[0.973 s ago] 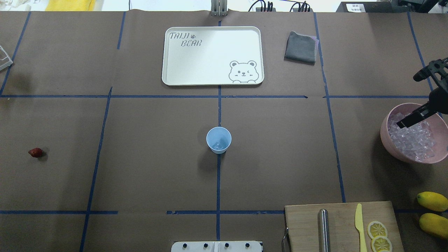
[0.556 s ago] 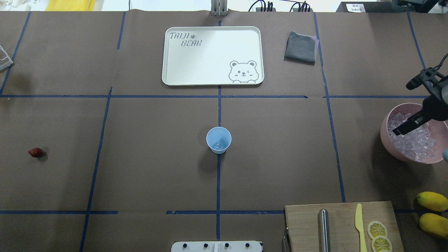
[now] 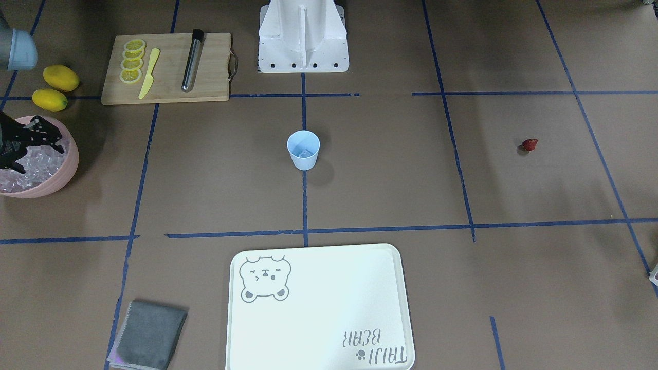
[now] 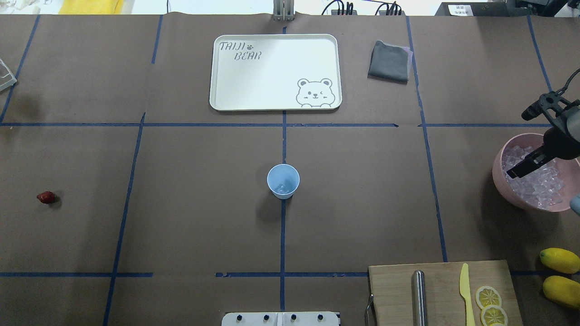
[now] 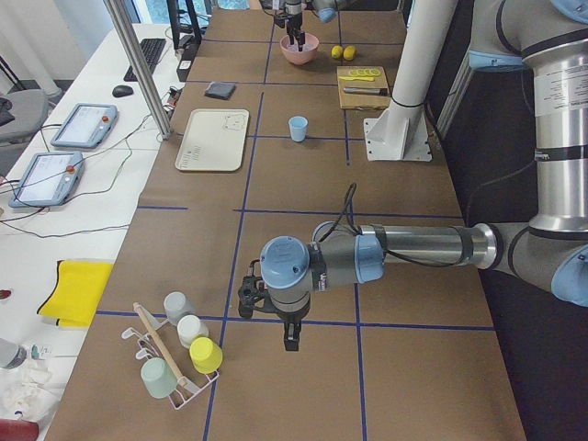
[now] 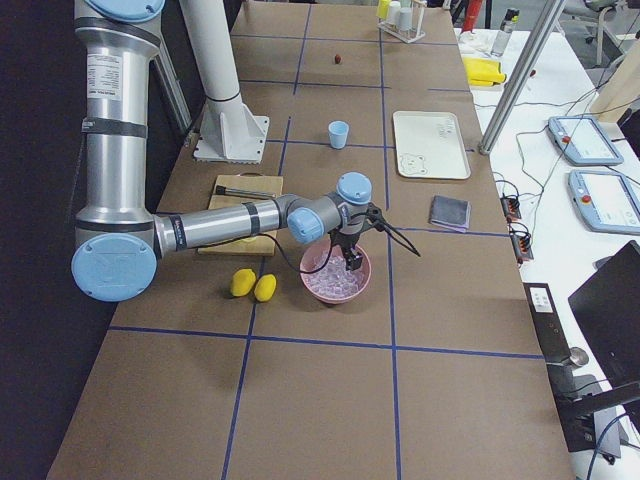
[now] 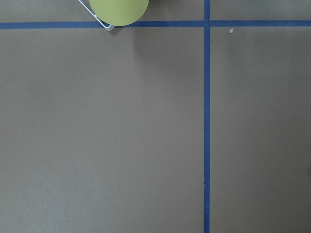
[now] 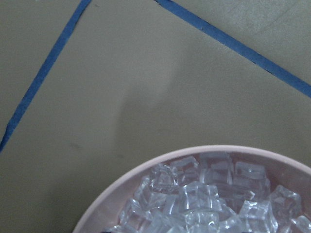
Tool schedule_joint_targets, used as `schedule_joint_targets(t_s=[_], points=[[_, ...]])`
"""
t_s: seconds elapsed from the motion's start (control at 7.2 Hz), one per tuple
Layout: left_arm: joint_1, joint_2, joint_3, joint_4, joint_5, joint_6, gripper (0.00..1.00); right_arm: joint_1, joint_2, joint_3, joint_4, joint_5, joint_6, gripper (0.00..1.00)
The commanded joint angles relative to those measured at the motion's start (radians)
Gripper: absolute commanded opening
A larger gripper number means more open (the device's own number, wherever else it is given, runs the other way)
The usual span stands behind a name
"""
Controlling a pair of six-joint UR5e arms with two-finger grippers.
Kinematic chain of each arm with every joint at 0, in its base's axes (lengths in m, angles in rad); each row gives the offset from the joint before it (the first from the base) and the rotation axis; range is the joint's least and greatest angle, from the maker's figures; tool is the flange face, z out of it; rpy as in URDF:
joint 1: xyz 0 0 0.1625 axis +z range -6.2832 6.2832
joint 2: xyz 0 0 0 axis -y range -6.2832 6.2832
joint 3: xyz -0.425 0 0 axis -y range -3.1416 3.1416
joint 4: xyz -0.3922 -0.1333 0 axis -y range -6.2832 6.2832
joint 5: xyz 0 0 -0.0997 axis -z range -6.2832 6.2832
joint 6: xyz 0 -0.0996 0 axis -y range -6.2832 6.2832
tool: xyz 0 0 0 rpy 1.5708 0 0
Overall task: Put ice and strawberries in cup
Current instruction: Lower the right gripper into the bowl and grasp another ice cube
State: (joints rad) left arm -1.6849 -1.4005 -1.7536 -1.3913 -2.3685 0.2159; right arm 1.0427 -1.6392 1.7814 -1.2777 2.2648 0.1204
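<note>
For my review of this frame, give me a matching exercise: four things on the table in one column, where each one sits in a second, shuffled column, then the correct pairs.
Things
1. light blue plastic cup
2. small dark red strawberry
3. yellow plastic knife
4. folded grey cloth

Places
A. lying on the wooden cutting board
B. beside the white bear-print tray
C. upright on the central blue tape line
D. alone, far out on the robot's left

Pairs: 1-C, 2-D, 3-A, 4-B
</note>
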Motion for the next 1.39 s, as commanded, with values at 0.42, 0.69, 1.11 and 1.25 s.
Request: schedule_joint_targets(t_s=[0.42, 0.69, 1.11, 1.25], points=[[0.001, 0.000, 0.000, 0.000, 0.000, 0.000, 1.00, 0.000, -0.017, 0.001, -0.003, -0.001, -0.001, 0.42], [0.001, 0.000, -0.001, 0.000, 0.000, 0.000, 1.00, 0.002, -0.017, 0.010, -0.003, 0.005, -0.002, 0.21], [0.001, 0.000, -0.001, 0.000, 0.000, 0.000, 1.00, 0.011, -0.021, 0.024, -0.005, 0.009, -0.002, 0.13], [0.001, 0.000, -0.003, 0.000, 0.000, 0.000, 1.00, 0.026, -0.018, 0.033, -0.009, 0.010, -0.002, 0.13]])
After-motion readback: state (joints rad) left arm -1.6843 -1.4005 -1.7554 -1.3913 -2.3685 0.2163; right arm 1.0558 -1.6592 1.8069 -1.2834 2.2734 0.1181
